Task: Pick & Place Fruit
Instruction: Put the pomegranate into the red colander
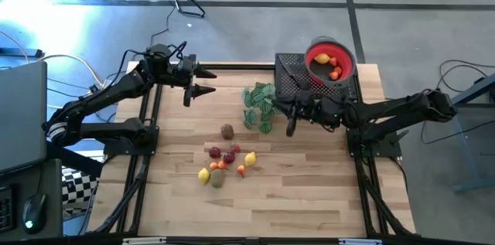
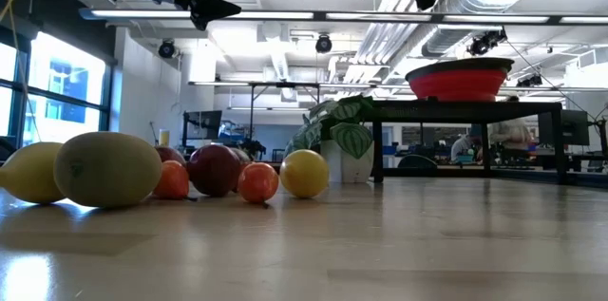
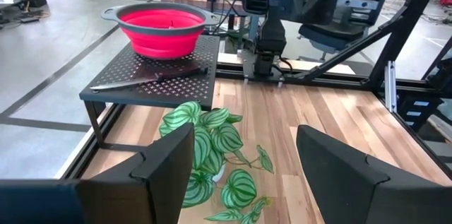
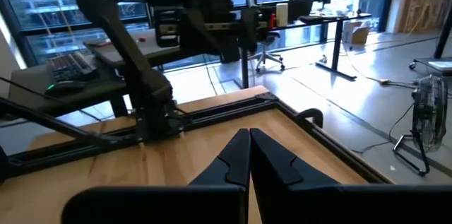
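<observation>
Wooden-table fruit [image 1: 224, 161] well apart from spread left gripper [image 1: 203, 83], pressed-together right gripper [image 1: 290, 127].

The bench [image 1: 309, 191] is pale, smooth planked wood. The fruit [image 2: 214, 169] looks glossy plastic; the bowl [image 3: 161, 26] matt red, on a perforated black metal stand [image 3: 183, 75].
</observation>
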### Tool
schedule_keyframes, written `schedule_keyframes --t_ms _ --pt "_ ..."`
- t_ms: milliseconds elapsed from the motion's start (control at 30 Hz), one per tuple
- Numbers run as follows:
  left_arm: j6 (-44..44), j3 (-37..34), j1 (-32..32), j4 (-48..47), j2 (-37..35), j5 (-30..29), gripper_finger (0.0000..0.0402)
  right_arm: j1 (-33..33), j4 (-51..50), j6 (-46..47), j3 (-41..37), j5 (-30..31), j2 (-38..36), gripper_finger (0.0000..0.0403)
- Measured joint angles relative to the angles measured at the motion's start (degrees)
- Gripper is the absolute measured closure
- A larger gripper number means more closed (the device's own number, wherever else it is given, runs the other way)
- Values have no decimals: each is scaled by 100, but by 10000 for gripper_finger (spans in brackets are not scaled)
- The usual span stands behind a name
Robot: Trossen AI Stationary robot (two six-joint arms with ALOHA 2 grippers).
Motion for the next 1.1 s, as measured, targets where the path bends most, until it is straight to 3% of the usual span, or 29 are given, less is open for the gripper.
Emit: schedule_keyframes --t_ms 1100 --pt "0 0 0 3 0 1 156 44 -4 114 0 0 4 401"
